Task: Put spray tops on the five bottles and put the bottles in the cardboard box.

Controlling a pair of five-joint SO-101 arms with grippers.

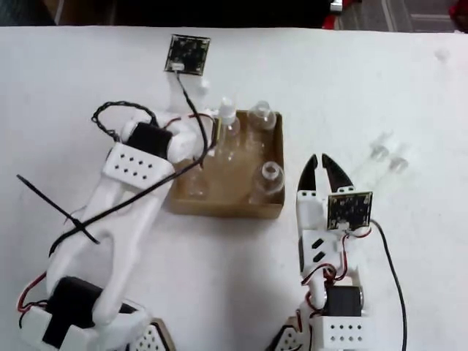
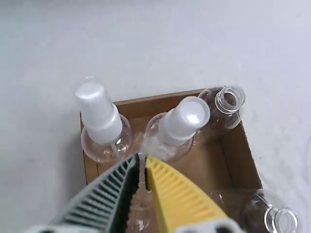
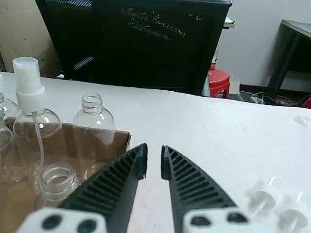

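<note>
The cardboard box (image 1: 272, 210) sits mid-table with clear bottles standing in it. Two bottles wear white spray tops (image 2: 96, 110) (image 2: 185, 118); one of them also shows as the capped bottle (image 3: 29, 104). Two other bottles are uncapped, the far one (image 2: 226, 100) (image 3: 95, 121) and the near one (image 2: 278, 218) (image 3: 56, 182). My left gripper (image 2: 142, 161) hangs over the box's left part, its grey and yellow fingers shut with nothing seen between the tips. To the right of the box my right gripper (image 1: 320, 162) (image 3: 153, 158) rests open. Two loose spray tops (image 1: 380, 151) (image 1: 398, 163) lie on the table beyond it.
The white table (image 1: 365, 80) stretches bare behind the box. A black cable tie (image 1: 58, 208) lies by the left arm. A dark chair (image 3: 146, 43) stands past the table's far edge.
</note>
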